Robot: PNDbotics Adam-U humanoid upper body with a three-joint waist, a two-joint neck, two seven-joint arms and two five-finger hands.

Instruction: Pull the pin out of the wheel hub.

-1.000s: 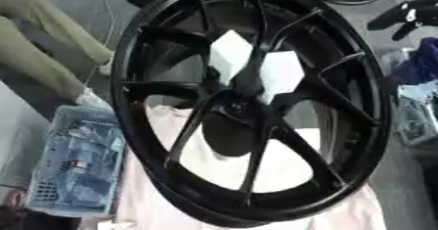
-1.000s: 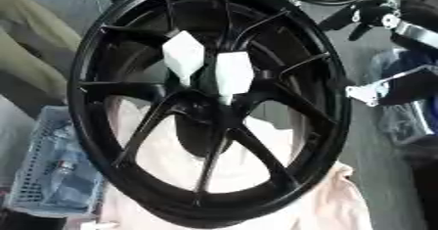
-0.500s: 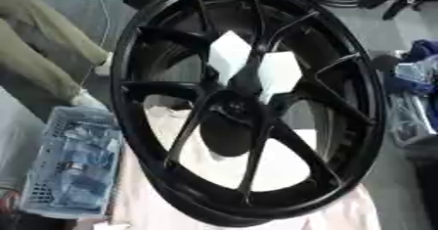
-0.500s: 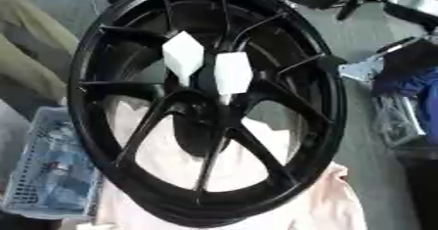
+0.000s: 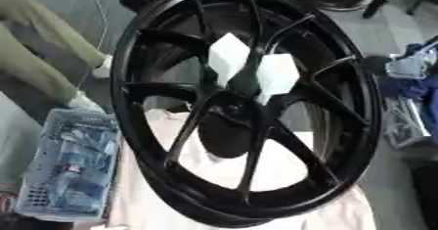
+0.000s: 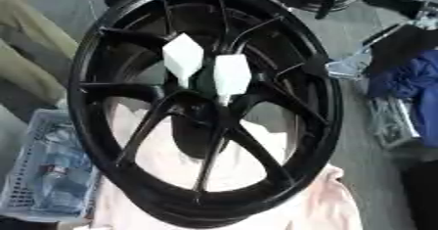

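while one hand shows, 2 white pins stand in the black wheel hub.

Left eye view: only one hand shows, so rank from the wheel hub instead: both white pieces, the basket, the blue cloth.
1. Right white piece, just above the hub.
2. Left white piece, above and to the left.
3. Basket, lower left, and blue cloth, far right: too close to call.
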